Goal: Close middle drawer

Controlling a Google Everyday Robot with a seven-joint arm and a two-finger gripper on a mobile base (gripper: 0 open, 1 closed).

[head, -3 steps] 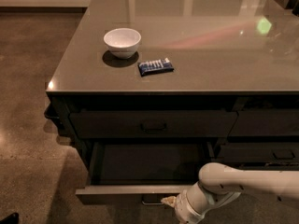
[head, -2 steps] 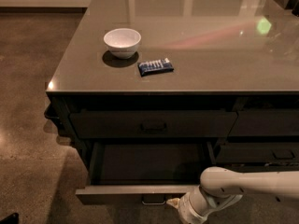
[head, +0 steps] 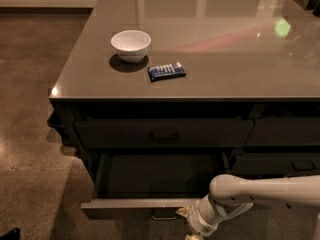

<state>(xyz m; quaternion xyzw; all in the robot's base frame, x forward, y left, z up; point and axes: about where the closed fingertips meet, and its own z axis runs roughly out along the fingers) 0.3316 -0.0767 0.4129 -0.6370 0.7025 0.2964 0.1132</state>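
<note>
Polished brown floor [head: 30,134] surrounds a dark cabinet whose grey countertop [head: 240,69] carries a white bowl [head: 131,45] and, just beside it, a blue packet [head: 166,71]. From the single camera view, the middle drawer [head: 125,207] stands pulled far out below the closed top drawer [head: 165,133], and its dark box is open from above. The gripper [head: 185,215] is low at the drawer front, just right of the small silvery handle [head: 164,214], at the end of the white arm [head: 265,190] that comes in from the right. The gripper is fully open, so it does not hold the handle and can at most touch the front. The risk, as I judge it, is a push off the centre: the drawer could twist on its rails and jam, or the gripper could slide off the lower edge. A too fast push could also shake the bowl. The fingertips of the gripper reach the lower edge of the view, and the drawers on the right are too dark to make out.
</note>
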